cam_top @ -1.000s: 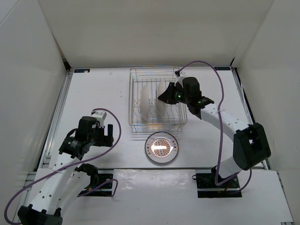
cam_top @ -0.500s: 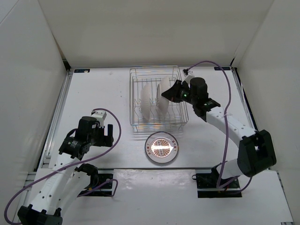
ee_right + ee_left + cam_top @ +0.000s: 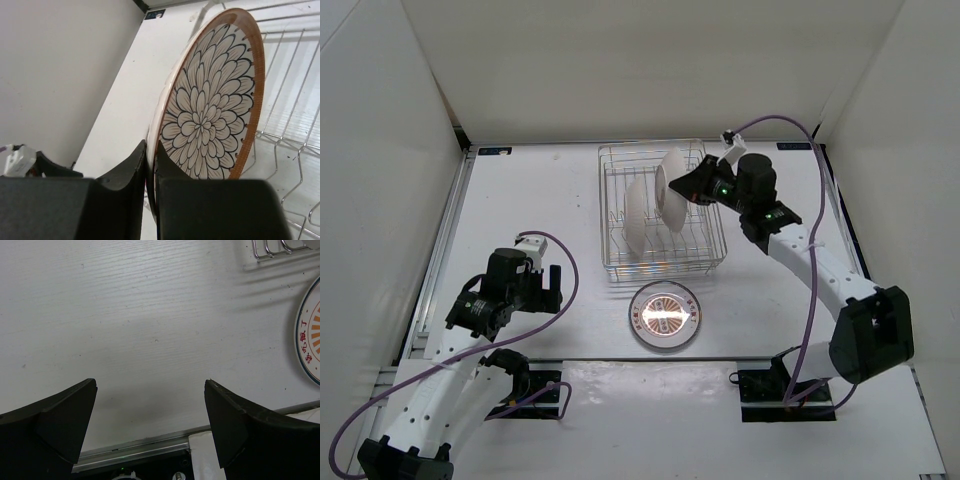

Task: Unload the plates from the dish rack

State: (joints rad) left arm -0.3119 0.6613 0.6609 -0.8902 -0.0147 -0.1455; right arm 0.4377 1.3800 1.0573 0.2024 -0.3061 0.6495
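Observation:
My right gripper [image 3: 690, 188] [image 3: 151, 147] is shut on the upper rim of a brown-rimmed plate [image 3: 672, 183] [image 3: 210, 115] with a white petal pattern. It holds the plate on edge, raised above the silver wire dish rack [image 3: 603, 215] [image 3: 292, 117]. A second plate [image 3: 636, 212] stands on edge in the rack, showing its white underside. The grey-rimmed plate [image 3: 665, 315] [image 3: 310, 335] with the orange centre lies flat on the table in front of the rack. My left gripper [image 3: 546, 285] [image 3: 150, 385] hovers open over bare table, left of that plate, with nothing between its fingers.
White walls enclose the table on the left, back and right. A metal rail [image 3: 145, 447] runs along the near edge under the left gripper. A purple cable [image 3: 790, 125] loops off the right wrist above the rack's right side.
The right gripper has lifted the brown-rimmed plate up out of the rack and drawn it toward the back right. The left arm has not moved.

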